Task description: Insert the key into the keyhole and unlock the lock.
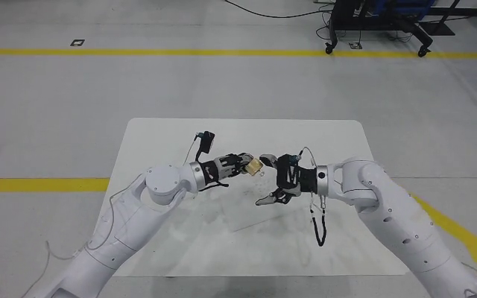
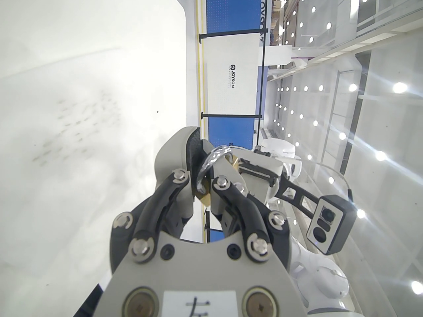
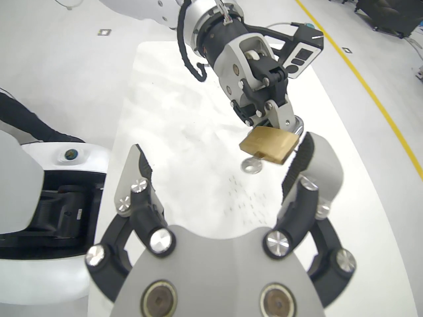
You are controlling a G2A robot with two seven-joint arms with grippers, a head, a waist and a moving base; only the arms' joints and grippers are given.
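Grey floor (image 1: 89, 97) all around, painted yellow lines (image 1: 223, 52) running across it, a wheeled black cart (image 1: 380, 22) parked at the far edge. In the middle sits a white table with rounded corners (image 1: 186, 134), its top flecked with faint scuff marks (image 3: 246, 196).

Both arms meet over the centre of the table. The left gripper (image 1: 242, 162) comes in from the robot's left, and it has the prize: a rectangular brass padlock (image 3: 269, 143), held clear of the tabletop. From the left wrist camera, the left gripper (image 2: 208, 156) has its fingers (image 2: 180, 153) pinched tight on the padlock's curved silver shackle (image 2: 214, 159), with only a sliver of brass showing below.

Now the right wrist camera, and here is the detail that matters. A small silver key with a round head (image 3: 251, 165) sticks out of the base of the padlock, blade in the keyhole, head hanging free beneath the brass body. The left gripper (image 3: 284, 120) clamps the shackle from above.

The right gripper (image 3: 223, 143) faces the lock with its jaws spread wide, and it has hold of nothing. One ribbed black pad (image 3: 299, 158) sits just beside the end of the padlock; whether it touches I cannot tell. The other finger (image 3: 138, 166) stands well apart. The key hangs between the two, and neither finger is on it. From above, the right gripper (image 1: 266, 179) sits just beside the padlock (image 1: 254, 166), on the robot's right.
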